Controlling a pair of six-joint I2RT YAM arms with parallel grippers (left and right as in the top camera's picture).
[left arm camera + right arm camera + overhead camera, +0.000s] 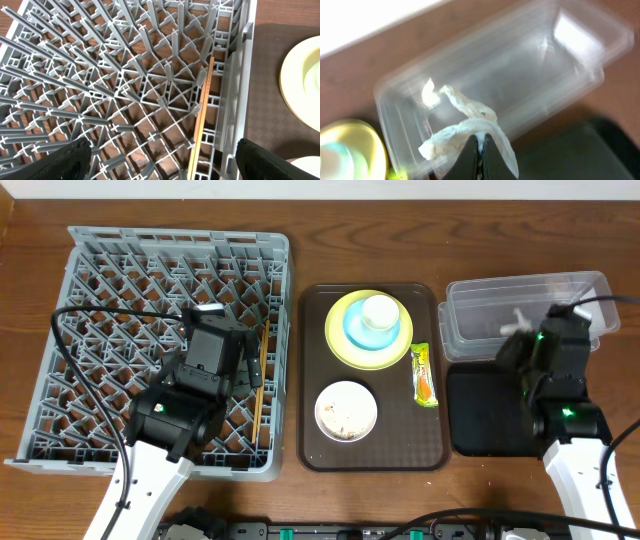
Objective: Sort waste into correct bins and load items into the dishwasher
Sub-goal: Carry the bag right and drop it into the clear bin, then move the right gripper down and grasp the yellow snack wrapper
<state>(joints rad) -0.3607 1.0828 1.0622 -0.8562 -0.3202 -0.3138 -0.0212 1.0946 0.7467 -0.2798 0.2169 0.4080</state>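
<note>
White tissue (465, 125) was seen pinched between the tips of the right gripper (479, 142), which were pressed tight together on it. It was held up in the air over the clear tub (560, 55) and was not yet dropped in. The tissue was judged to be very light and soft. It could be squashed with no harm, so a small pinch on one fold was enough. Loose ends were left hanging. These could be caught on the tub's edge, or stuck to the tips when it was let go.

The left gripper (162, 150) was held wide apart, with nothing in it, over the grey rack (125, 75). The chopsticks (202, 115) were laid in the rack by the wall next to the brown tray (400, 430). On that tray the plate (338, 345), blue bowl (352, 330) and cup (380, 310) were stacked. The white bowl (345, 410) with crumbs was set near them, and the wrapper (424, 373) was laid by the right edge. The dishes were judged hard, smooth and easy to break, best taken by the rim.
</note>
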